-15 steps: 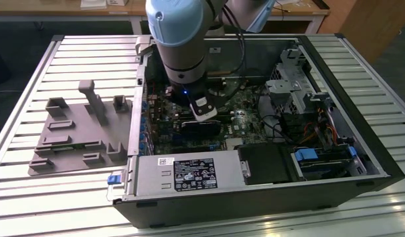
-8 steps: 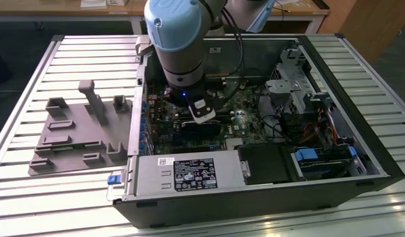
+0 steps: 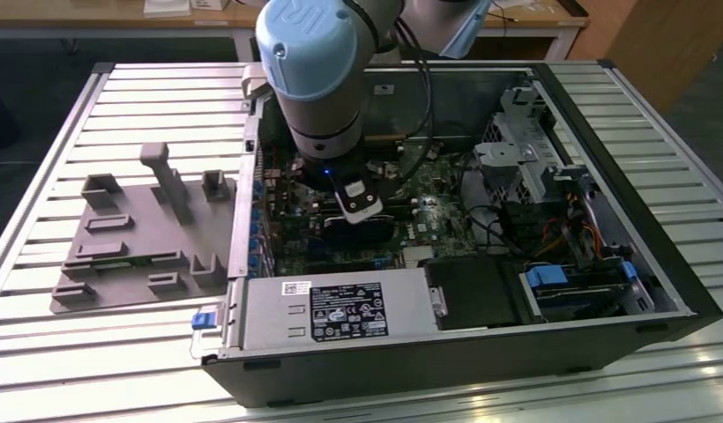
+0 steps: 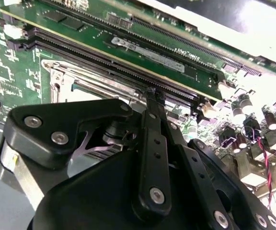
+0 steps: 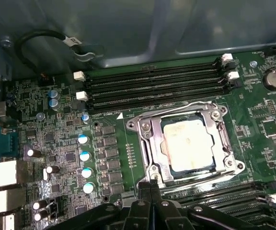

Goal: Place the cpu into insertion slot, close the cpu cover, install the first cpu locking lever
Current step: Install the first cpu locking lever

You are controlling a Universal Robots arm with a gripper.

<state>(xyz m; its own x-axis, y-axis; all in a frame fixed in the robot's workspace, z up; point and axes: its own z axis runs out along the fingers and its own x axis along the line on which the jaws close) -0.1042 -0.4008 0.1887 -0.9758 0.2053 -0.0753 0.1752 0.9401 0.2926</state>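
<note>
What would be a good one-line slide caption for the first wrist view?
The cpu sits in the insertion slot with the cpu cover closed over it, the gripper poised at the cover's edge.

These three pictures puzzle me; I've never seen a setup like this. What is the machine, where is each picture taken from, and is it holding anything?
The machine is a robot arm, grey with a light blue cap, reaching down into an opened computer case that lies on a slatted metal table. The exterior view looks at all this from off the arm. To that view's left of the case sits a grey moulded holder.

The other two pictures come from cameras riding near the arm's wrist, so they look closely at the green circuit board. In the first wrist view, the cpu, a square silver chip, already lies in the insertion slot, with the cpu cover, a shiny metal frame, lying closed around it.

The black tool has its two fingertips pressed together at the cover's edge. I cannot make out anything held between them.
</note>
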